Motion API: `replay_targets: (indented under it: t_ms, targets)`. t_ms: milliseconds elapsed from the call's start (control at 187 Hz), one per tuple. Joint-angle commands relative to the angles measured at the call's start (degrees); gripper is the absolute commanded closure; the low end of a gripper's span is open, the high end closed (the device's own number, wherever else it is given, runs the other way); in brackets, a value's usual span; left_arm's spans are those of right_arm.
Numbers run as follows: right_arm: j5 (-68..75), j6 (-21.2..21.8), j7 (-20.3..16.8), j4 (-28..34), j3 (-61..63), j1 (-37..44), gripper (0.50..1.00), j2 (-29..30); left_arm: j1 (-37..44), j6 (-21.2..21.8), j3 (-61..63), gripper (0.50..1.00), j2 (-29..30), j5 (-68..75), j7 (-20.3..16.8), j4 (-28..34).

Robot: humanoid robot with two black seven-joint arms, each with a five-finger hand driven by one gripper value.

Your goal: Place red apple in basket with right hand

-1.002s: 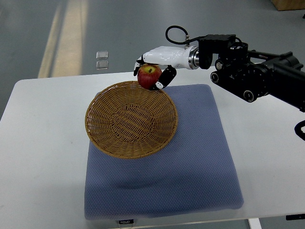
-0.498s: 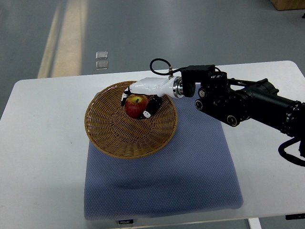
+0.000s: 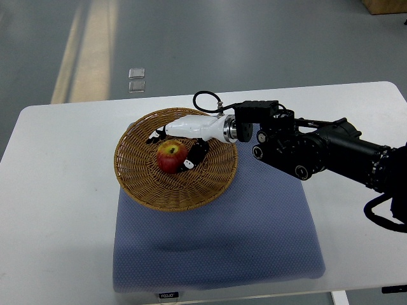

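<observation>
Since the earlier frames, the right hand has carried the red apple from above the far rim down into the basket, left of centre in the frame. The apple now looks to rest on the weave, with the fingers loosening around it, so this seems to be the release step. Next comes opening fully and lifting clear without nudging the fruit. Whether the fingers behind the apple touch it is hidden. No left arm shows.
</observation>
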Motion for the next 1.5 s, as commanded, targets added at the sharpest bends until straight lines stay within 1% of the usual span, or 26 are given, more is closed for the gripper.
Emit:
replay_targets:
  t_ms: [0,386,397,477,605,713,825,879,884,1023,1157,1313,1495]
  targets:
    - [0.01,-0.02,0.09,0.03,0.0,-0.02,0.605,0.02,0.0,0.0,0.0,0.5,0.0,0.0,0.02,0.0]
    - [0.1,0.69,0.45,0.03,3.6,1.48,0.587,-1.39,0.0,0.0,0.0,0.5,0.0,0.0,0.02,0.0]
    - [0.54,0.86,0.45,0.03,5.18,1.65,0.587,-2.0,0.0,0.0,0.0,0.5,0.0,0.0,0.02,0.0]
    - [0.89,0.86,0.45,0.03,5.8,1.65,0.585,-2.45,0.0,0.0,0.0,0.5,0.0,0.0,0.02,0.0]
    - [5.46,0.86,0.53,0.03,9.23,3.06,0.583,-4.64,0.0,0.0,0.0,0.5,0.0,0.0,-0.07,0.0]
    - [12.76,1.13,0.53,-0.06,11.86,3.06,0.583,-5.26,0.0,0.0,0.0,0.5,0.0,0.0,-0.07,0.0]
    - [23.38,1.3,0.36,-1.2,14.41,2.88,0.583,-5.52,0.0,0.0,0.0,0.5,0.0,0.0,-0.07,0.0]
    - [23.39,1.3,0.36,-1.2,14.41,2.88,0.583,-5.52,0.0,0.0,0.0,0.5,0.0,0.0,-0.07,0.0]
    - [28.87,1.3,0.27,-2.42,15.28,2.71,0.583,-5.7,0.0,0.0,0.0,0.5,0.0,0.0,0.02,0.0]
    - [45.18,1.57,0.18,-6.47,16.79,1.3,0.583,-7.63,0.0,0.0,0.0,0.5,0.0,0.0,0.02,0.0]
    - [58.8,1.92,0.01,-7.26,16.79,-0.81,0.583,-9.3,0.0,0.0,0.0,0.5,0.0,0.0,0.02,0.0]
    - [66.45,0.95,-0.08,-7.97,17.14,-3.45,0.583,-10.71,0.0,0.0,0.0,0.5,0.0,0.0,0.02,0.0]
    - [75.42,1.04,-0.26,-9.72,20.04,-7.05,0.583,-10.36,0.0,0.0,0.0,0.5,0.0,0.0,0.02,0.0]
